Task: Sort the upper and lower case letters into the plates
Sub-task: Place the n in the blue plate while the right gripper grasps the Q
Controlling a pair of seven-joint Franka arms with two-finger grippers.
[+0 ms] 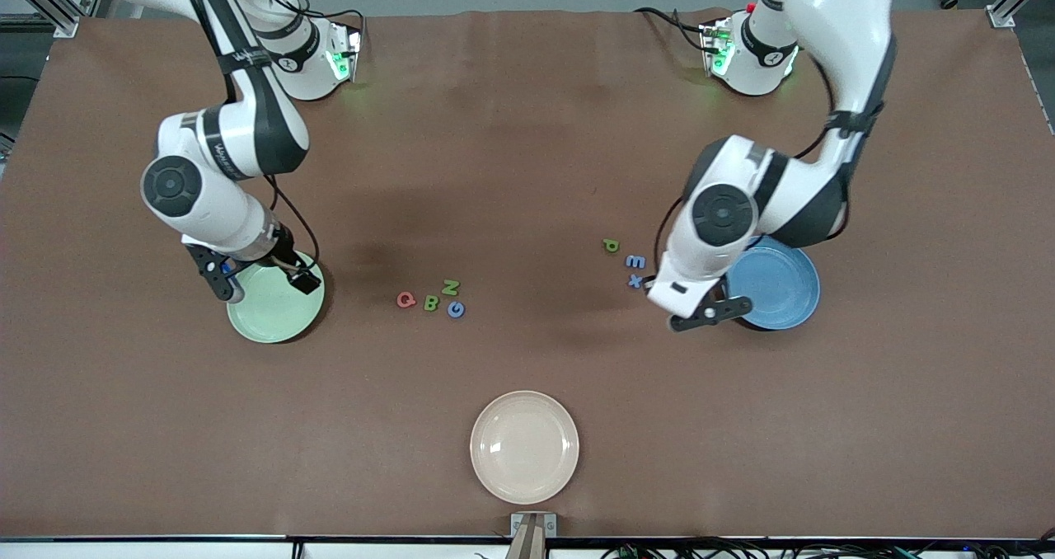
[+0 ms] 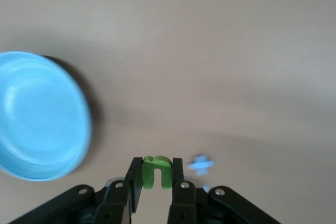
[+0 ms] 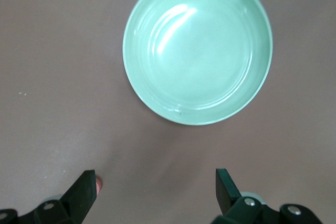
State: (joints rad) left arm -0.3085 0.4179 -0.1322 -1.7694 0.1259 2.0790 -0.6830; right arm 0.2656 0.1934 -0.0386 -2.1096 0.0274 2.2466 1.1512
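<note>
Three plates sit on the bench: one pale green plate, one blue plate and one cream plate. Eight small letters can be counted. Seven lie on the bench: a pink Q, a green B, a green N, a blue G, a green p, a blue m and a blue x. One green u is off the bench. Two arms stand at the bench

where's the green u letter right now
The green u is pinched in the left pincer, off the table beside the blue plate and near the blue x, as the left wrist view shows.
</note>
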